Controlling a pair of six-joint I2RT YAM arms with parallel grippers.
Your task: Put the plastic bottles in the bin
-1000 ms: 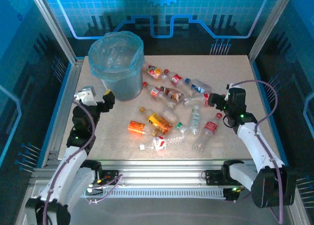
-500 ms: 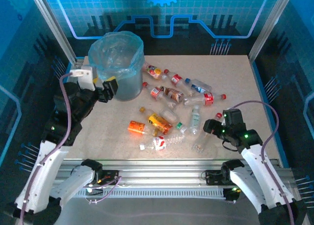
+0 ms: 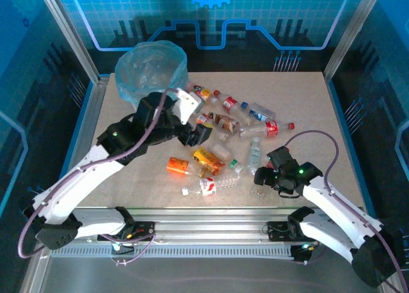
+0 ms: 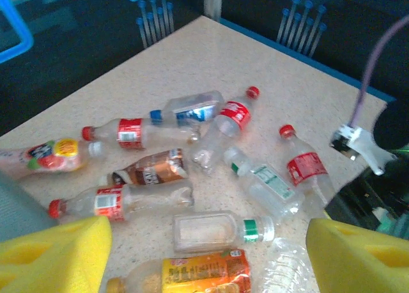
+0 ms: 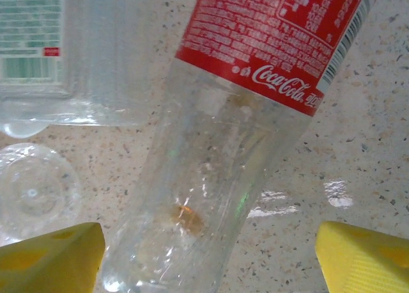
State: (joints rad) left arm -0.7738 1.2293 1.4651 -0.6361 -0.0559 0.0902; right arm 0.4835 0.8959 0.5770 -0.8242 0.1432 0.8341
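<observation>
My left gripper (image 3: 195,134) is released: the jaws stand wide apart and the left pads (image 4: 57,254) hold nothing. It hangs above the left side of the scatter of plastic bottles (image 3: 230,136), near and right of the bin (image 3: 131,82). In the left wrist view an orange-label bottle (image 4: 204,274) and a flat clear green-capped bottle (image 4: 217,230) lie below it, between the lines of the two pads.

My right gripper (image 3: 262,176) is likewise released, low over the near right edge of the scatter. The right pads (image 5: 51,258) sit either side of a red-label Coca-Cola bottle (image 5: 230,146), which lies flat on the table (image 3: 313,114). A gap shows between each pad and the bottle.

The bin stands at the far left corner of the table, lined with a light-blue bag (image 3: 153,63). My left arm crosses in front of its lower wall. The bottles lie on their sides at mid-table, right of the bin. I cannot tell what the bin holds
</observation>
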